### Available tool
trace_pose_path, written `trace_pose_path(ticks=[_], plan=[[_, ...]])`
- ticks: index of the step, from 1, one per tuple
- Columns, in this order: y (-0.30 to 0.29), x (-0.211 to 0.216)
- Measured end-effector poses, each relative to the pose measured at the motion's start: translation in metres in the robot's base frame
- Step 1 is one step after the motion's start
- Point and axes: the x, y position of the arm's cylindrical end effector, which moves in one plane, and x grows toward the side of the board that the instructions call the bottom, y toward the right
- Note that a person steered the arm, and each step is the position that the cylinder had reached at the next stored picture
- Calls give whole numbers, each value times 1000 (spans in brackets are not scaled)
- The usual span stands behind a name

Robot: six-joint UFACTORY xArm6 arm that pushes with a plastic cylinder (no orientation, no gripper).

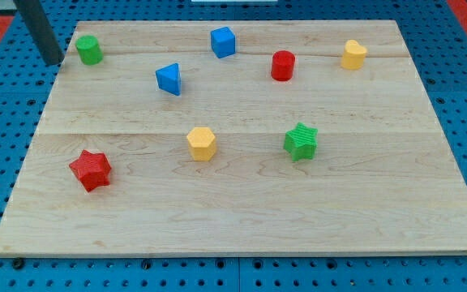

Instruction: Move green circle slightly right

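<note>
Camera view showed the dark rod's tip (54, 62), which had no fingers to open or close, just left of the green round plastic block (89, 49) at the wooden counter's (242, 219) top-left corner, with the rightward push judged not yet made.

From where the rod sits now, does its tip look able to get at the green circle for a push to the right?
Probably yes. My tip stands just off the view's left of the green circle, apart from it, with no other block between them. The blue triangle lies well clear toward the view's right.
</note>
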Motion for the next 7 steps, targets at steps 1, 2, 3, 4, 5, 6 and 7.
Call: trace_pose_path(ticks=[1,2,3,4,5,6,7], plan=[[10,-8],[11,5],[12,14],[35,-3],[64,-16],[64,-16],[66,-9]])
